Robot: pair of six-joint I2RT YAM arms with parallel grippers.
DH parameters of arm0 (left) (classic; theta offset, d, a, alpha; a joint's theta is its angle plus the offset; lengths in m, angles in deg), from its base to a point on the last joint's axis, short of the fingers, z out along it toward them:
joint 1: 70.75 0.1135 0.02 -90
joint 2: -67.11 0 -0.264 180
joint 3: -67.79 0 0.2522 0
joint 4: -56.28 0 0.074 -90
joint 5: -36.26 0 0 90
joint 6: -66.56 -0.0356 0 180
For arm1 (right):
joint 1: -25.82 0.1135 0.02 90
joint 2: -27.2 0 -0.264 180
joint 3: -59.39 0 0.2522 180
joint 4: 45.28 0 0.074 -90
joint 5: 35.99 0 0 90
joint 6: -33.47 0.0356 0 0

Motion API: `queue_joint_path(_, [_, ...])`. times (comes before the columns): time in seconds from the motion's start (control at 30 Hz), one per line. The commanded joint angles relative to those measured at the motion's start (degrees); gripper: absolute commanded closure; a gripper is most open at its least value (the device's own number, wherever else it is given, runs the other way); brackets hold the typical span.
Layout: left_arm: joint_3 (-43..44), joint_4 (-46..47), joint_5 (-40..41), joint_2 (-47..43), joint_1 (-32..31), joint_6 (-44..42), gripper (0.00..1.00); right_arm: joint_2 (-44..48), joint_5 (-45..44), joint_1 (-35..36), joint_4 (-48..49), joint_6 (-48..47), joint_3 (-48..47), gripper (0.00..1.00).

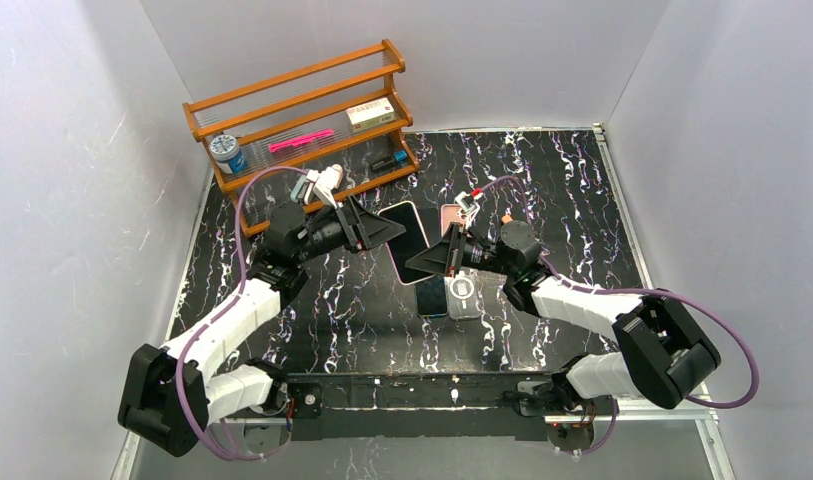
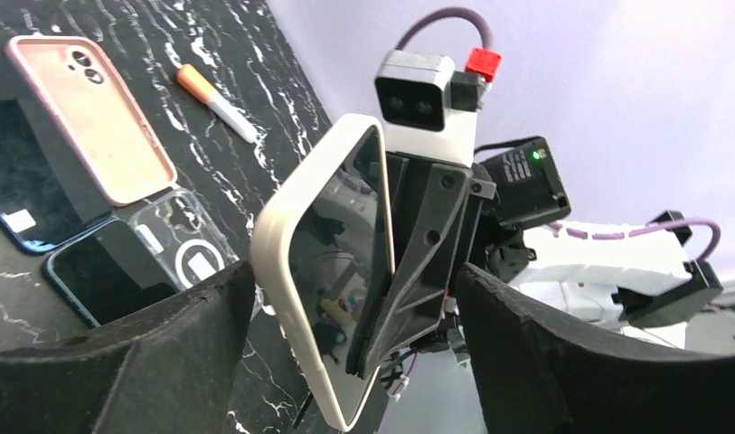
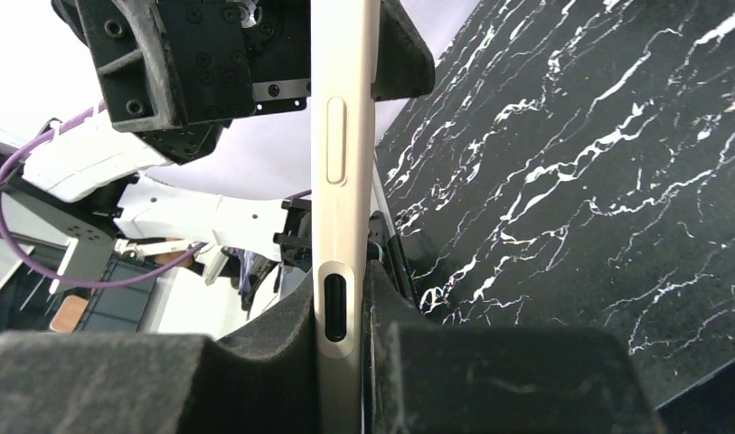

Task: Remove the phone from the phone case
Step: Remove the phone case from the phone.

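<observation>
Seen only edge-on from the right wrist: case (image 3: 345,181), cropped at the top and bottom edges, with the phone (image 2: 336,262) inside out of sight there. From the left wrist, in view down to its lower end, back hidden behind the right gripper (image 2: 377,334). Blurred and cut off at both lower corners: left fingers (image 2: 119,362), covering part of a clear case (image 2: 187,244). Cut by the left edge: dark phone (image 2: 6,163). Too small to read from above: print on the box (image 1: 370,113) in the far-left rack (image 1: 194,118).

Two grippers (image 1: 387,230) (image 1: 422,262) — one rack (image 1: 195,122)
</observation>
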Motion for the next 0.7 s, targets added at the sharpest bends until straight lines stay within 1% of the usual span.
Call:
queue_joint_path(0.0, [-0.6, 6.4, -1.3, 0.0, -2.0, 3.0, 0.26, 0.2, 2.9, -0.1, 10.0, 2.0, -2.4, 0.99])
queue_joint_path(0.1, [-0.9, 8.9, -0.3, -0.1, -3.1, 4.4, 0.33, -0.7, 4.4, -0.1, 11.9, 3.2, -2.4, 0.99])
queue_joint_path(0.37, [-0.7, 12.0, 0.3, 0.2, -5.8, 4.8, 0.57, -3.1, 6.7, -0.1, 17.0, 6.4, -2.6, 0.99])
queue_joint_path(0.47, [-1.1, 13.2, 0.6, 0.1, -6.0, 5.5, 0.69, -3.8, 7.2, -0.1, 17.6, 6.8, -3.2, 0.99])
queue_joint_path(0.5, [-1.2, 13.6, 0.9, -0.1, -6.1, 5.6, 0.75, -4.0, 7.3, -0.1, 17.8, 6.9, -3.3, 0.99])
queue_joint_path(0.53, [-1.3, 13.8, 1.3, -0.3, -6.1, 5.7, 0.82, -4.1, 7.1, -0.1, 17.8, 6.9, -3.4, 0.98])
queue_joint_path(0.6, [-1.5, 14.0, 2.5, -0.7, -6.1, 5.7, 1.00, -4.1, 6.0, -0.1, 17.0, 6.7, -3.4, 0.94])
queue_joint_path(0.67, [-2.3, 14.0, 4.8, -1.3, -6.1, 6.2, 1.00, -3.8, 4.7, 0.0, 16.0, 6.4, -3.1, 0.85])
